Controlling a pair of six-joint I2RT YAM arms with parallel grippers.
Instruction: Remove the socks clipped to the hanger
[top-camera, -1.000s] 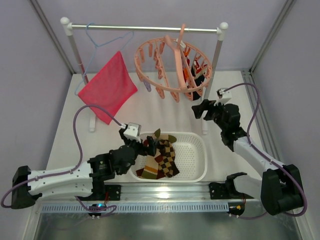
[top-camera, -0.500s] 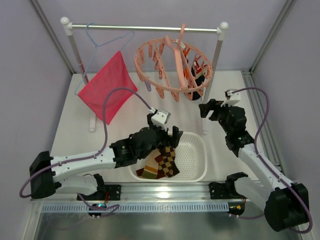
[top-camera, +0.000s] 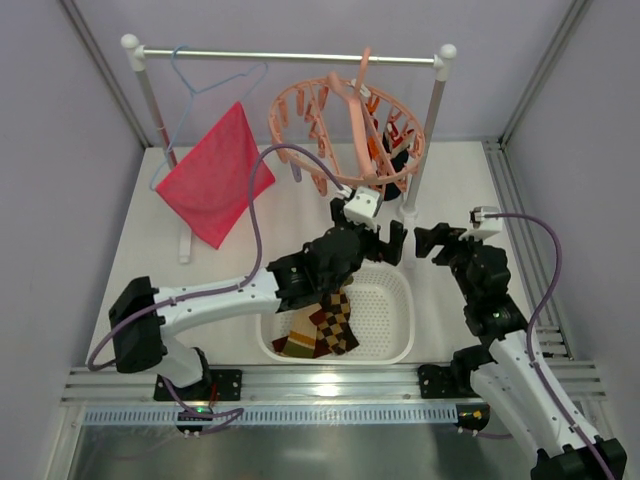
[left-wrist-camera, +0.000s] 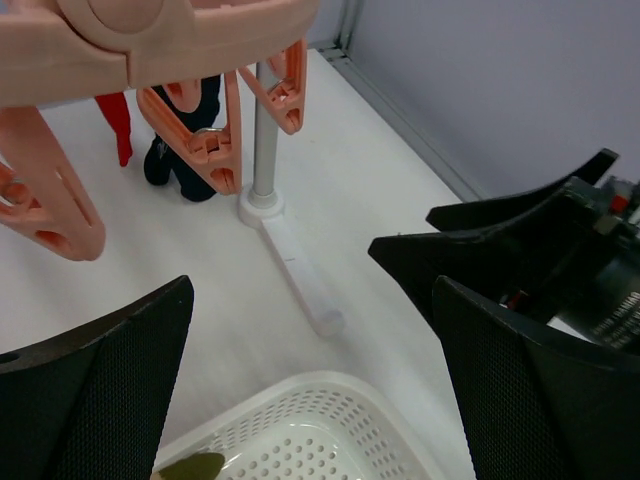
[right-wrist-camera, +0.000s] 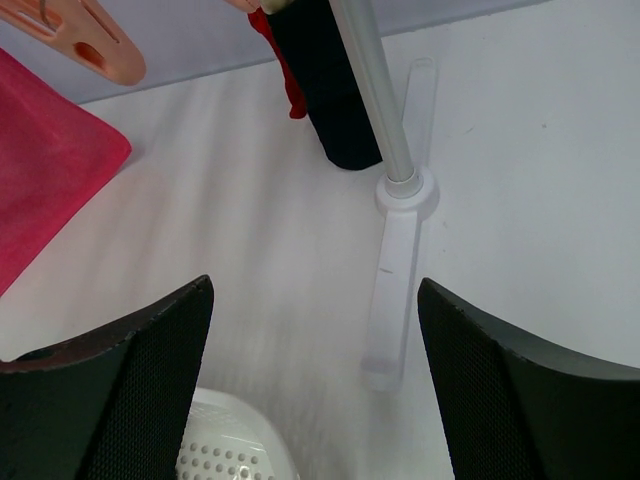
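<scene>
The salmon-pink ring hanger hangs from the rack bar, its clips dangling. A dark sock and a red sock stay clipped on its right side; the right wrist view shows the dark sock beside the rack post. Brown argyle socks lie in the white basket. My left gripper is open and empty above the basket's far edge, below the hanger. To its right, fingers pointing at it, my right gripper is also open and empty.
The rack's right post and its white foot stand just right of the clipped socks. A pink-red cloth hangs on a light-blue wire hanger at the left. Side walls enclose the table.
My left arm swung up and right from the basket's left side to its far edge under the hanger. My right gripper drew back to the right and nearer.
</scene>
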